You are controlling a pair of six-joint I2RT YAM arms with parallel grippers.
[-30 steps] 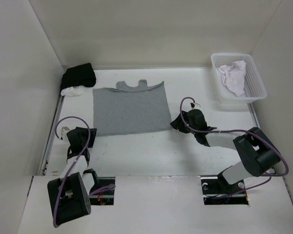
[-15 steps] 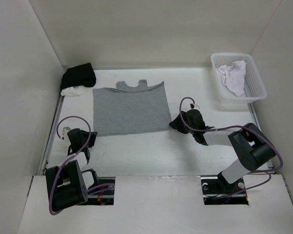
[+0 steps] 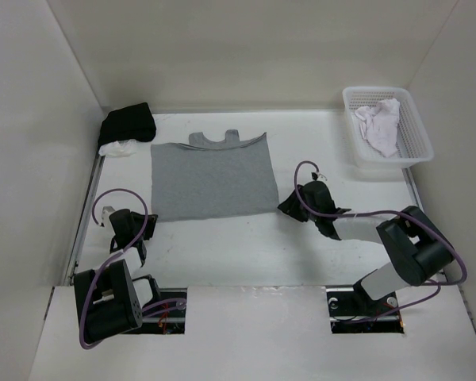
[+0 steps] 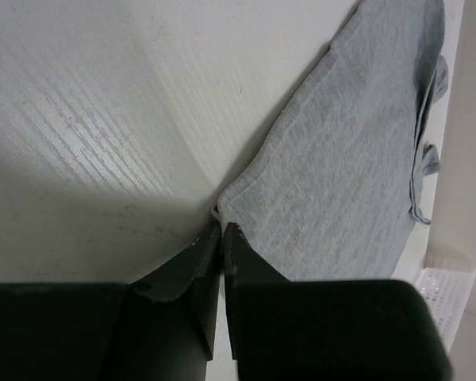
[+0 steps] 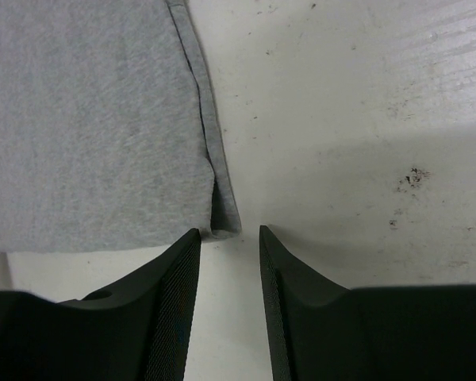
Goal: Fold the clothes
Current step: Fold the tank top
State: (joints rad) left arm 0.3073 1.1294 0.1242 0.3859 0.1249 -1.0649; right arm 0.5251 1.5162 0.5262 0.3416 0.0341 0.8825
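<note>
Left gripper (image 4: 221, 225) pinches a T-shirt (image 4: 341, 175) corner, right gripper (image 5: 230, 232) spread at another; neckline points away.

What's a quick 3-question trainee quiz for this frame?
1. True or false: the T-shirt lies in the basket.
2. The right gripper is: A) shut on a cloth; B) open, straddling a near T-shirt corner; C) over the basket.
3. Which gripper is shut, with its tips at the other near corner?
Key: 1 false, it is spread on the table; 2 B; 3 the left gripper.
</note>
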